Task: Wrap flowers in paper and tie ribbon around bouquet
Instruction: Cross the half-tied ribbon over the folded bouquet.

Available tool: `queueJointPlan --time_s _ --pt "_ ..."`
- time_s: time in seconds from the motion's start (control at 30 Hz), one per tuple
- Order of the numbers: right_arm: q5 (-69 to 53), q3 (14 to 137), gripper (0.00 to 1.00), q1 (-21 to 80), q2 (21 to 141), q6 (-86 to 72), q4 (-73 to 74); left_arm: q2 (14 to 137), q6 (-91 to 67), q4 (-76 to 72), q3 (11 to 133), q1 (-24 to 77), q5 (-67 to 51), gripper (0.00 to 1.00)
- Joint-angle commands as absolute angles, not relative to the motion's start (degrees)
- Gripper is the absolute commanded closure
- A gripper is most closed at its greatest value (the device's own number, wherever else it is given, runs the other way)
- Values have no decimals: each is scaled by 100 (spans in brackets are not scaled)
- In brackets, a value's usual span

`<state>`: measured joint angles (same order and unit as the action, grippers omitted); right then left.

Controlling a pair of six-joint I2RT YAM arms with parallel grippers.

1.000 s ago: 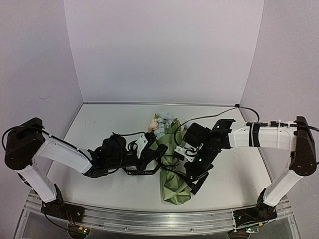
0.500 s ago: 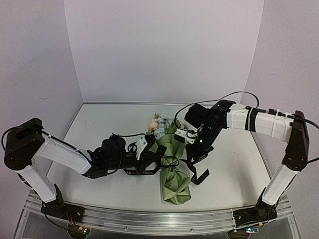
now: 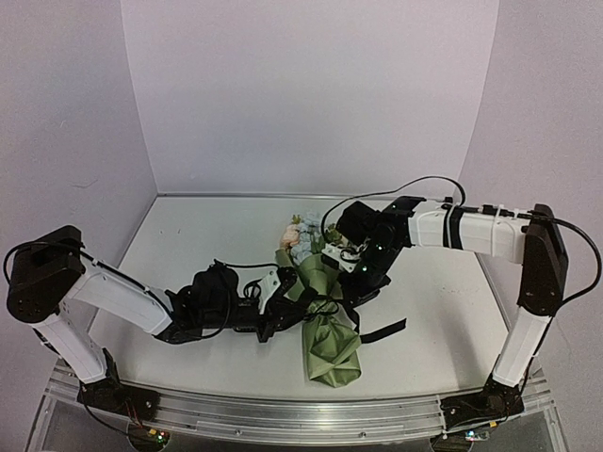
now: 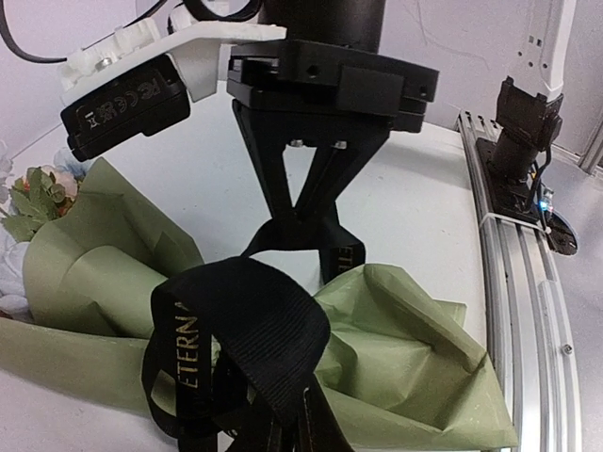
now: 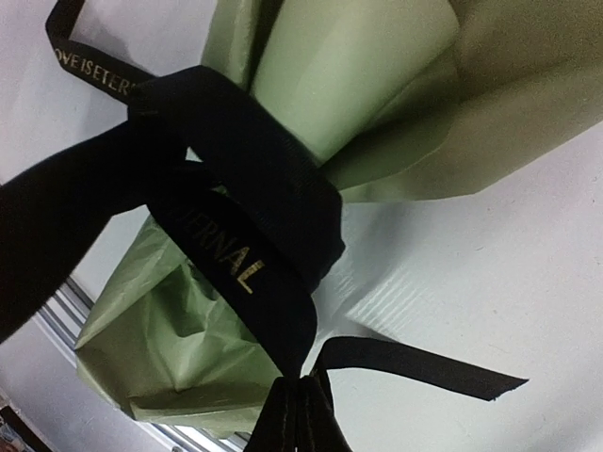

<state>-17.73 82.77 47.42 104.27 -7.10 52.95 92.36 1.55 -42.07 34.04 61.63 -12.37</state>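
The bouquet lies mid-table: olive-green paper (image 3: 330, 344) rolled in a cone, with peach and pale blue flowers (image 3: 300, 233) poking out at the far end. The black lettered ribbon (image 3: 325, 306) goes round the cone's waist in a loose knot. Its free tail (image 3: 384, 330) trails right. My left gripper (image 3: 285, 306) sits just left of the cone, shut on a ribbon loop (image 4: 236, 320) at my left gripper (image 4: 297, 424). My right gripper (image 3: 351, 285) hangs just right of the cone and is shut on the ribbon (image 5: 240, 245) at my right gripper (image 5: 301, 400). The paper (image 5: 358, 66) fills part of that view.
An aluminium rail (image 3: 283, 419) runs along the table's near edge, close to the cone's stem end. White walls enclose the back and both sides. The right arm's base (image 4: 523, 132) stands on the rail (image 4: 513, 282). Black cables loop over both forearms.
The right arm has swung back and to the left, so its gripper now sits higher beside the cone with the ribbon. The ribbon's tail now lies out to the right. The left arm barely moved.
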Motion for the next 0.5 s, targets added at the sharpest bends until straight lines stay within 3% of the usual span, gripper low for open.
queueJointPlan --time_s 0.0,0.47 --pt "-1515 8129 100 4607 10415 -1077 5103 9216 360 -4162 3620 6335 -1343 94" --pt "-1816 7873 100 4598 10275 -1294 4967 9790 1644 -2336 4653 7177 -1041 84"
